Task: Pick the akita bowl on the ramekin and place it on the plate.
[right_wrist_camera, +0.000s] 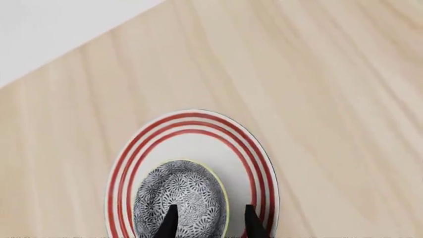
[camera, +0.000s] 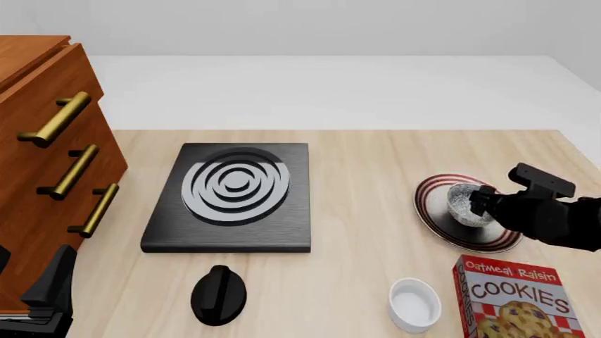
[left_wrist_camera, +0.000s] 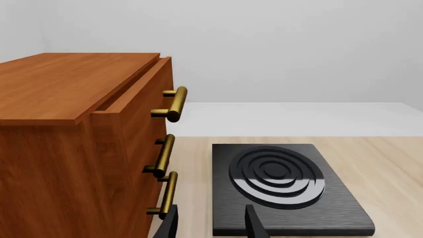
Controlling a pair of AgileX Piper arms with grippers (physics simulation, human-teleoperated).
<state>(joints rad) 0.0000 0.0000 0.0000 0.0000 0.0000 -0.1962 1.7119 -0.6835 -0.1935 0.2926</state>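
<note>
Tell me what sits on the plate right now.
The akita bowl sits on the plate, with the right gripper straddling its rim. The plate surface beneath the bowl is covered. The ramekin stands bare, apart from the plate.

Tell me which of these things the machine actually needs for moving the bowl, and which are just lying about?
Needed for the job:
- akita bowl, now over the plate
- plate
- ramekin, bowl's starting spot, now bare
- right pincer, at the bowl's rim

Just lying about:
- stove burner
- black knob
- cookies box
- wooden drawers
- left pincer, idle
</note>
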